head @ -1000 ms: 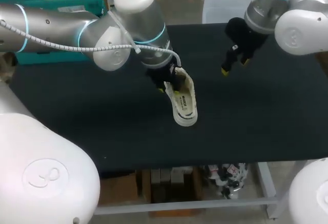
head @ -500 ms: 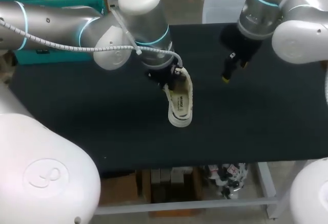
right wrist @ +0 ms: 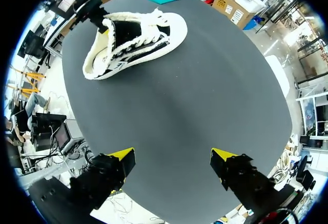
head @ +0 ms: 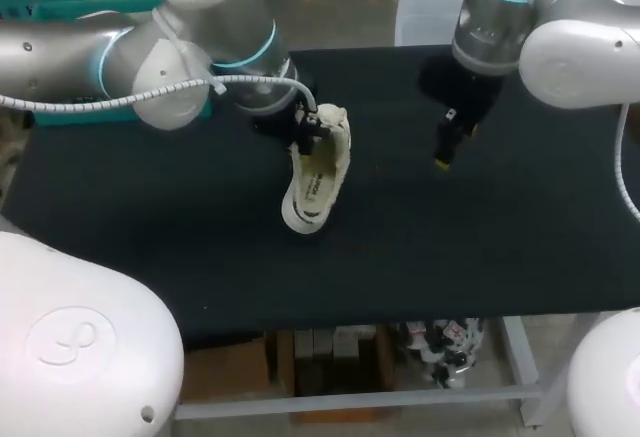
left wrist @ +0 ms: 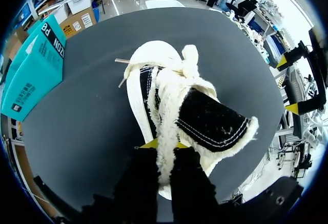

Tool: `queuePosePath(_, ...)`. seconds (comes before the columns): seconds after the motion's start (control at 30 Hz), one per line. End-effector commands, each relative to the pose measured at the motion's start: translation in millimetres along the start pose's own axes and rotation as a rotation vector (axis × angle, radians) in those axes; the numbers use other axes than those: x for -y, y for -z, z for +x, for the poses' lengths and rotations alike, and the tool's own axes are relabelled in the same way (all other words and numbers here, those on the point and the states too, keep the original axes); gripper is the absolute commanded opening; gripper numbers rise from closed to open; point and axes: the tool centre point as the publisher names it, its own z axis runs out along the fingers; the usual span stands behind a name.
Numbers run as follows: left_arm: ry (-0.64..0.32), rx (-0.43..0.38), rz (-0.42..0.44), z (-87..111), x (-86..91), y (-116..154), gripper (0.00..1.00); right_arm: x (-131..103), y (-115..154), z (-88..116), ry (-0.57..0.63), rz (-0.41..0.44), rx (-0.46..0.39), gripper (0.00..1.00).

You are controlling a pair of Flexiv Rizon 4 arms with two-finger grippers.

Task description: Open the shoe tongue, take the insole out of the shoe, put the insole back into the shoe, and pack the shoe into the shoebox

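A robotics lab — a silver left arm (head: 130,52) and right arm (head: 570,47) hang over one black-topped table (head: 500,237).

Left tool (left wrist: 164,144) pinched on shoe (left wrist: 205,116) rim — right tool (right wrist: 173,156) hanging mid-air (fingers (right wrist: 122,155) spread wide).

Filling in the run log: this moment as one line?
left claw: shut on shoe fleecy rim | right claw: open, empty, apart from shoe | insole: inside shoe
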Motion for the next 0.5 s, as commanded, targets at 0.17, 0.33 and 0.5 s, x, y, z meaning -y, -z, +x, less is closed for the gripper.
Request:
queuePosePath(0.17,-0.036,-0.069,0.026,-24.3,2.8,36.3,0.0,3.5,2.4,11.1,0.059,0.02,-0.047,1.0)
queuePosePath(0.33,-0.123,-0.133,0.025,-40.4,14.4,55.8,0.0,3.5,2.4,11.1,0.059,0.02,-0.047,1.0)
queuePosePath(0.5,-0.268,-0.183,0.005,-59.3,29.8,81.2,0.0,3.5,2.4,11.1,0.059,0.02,-0.047,1.0)
